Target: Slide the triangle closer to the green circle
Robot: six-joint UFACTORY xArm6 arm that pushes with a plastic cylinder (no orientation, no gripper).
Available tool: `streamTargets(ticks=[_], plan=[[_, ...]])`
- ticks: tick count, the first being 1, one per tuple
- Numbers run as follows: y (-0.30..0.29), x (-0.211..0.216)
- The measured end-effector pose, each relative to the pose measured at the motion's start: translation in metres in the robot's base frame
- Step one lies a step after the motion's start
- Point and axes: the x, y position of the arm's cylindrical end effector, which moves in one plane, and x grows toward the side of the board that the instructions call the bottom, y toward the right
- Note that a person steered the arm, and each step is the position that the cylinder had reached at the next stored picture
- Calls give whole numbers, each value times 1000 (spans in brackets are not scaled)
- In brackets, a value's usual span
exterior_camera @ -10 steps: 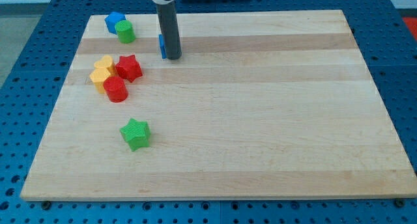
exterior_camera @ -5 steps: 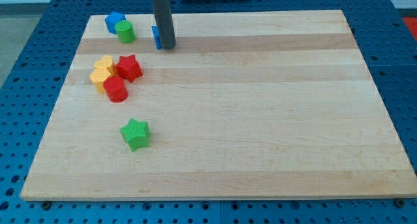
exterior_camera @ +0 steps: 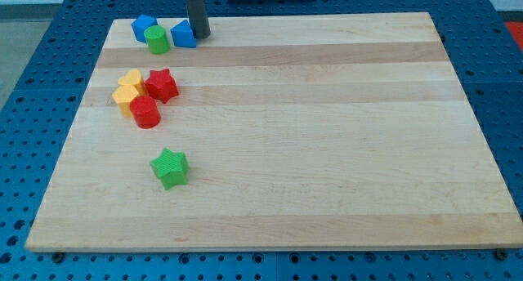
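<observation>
The blue triangle [exterior_camera: 183,34] lies near the board's top left, touching or almost touching the right side of the green circle [exterior_camera: 158,40]. My tip [exterior_camera: 200,36] rests on the board right against the triangle's right side. The rod rises from there out of the view's top. A second blue block [exterior_camera: 144,26] sits just left of and above the green circle.
Two yellow blocks [exterior_camera: 127,89], a red star [exterior_camera: 162,84] and a red cylinder [exterior_camera: 145,112] cluster at the left. A green star [exterior_camera: 170,167] lies lower left. The wooden board [exterior_camera: 327,150] sits on a blue perforated table.
My tip has moved up and left, pushing the blue triangle from the board's upper middle-left to beside the green circle. The other blocks have not moved.
</observation>
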Motion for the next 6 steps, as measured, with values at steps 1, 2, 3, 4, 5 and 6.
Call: streamTargets(ticks=[1,2,3,4,5,6], plan=[[23,0],[30,10],[19,38],[5,46],[-5,38],[-9,25]])
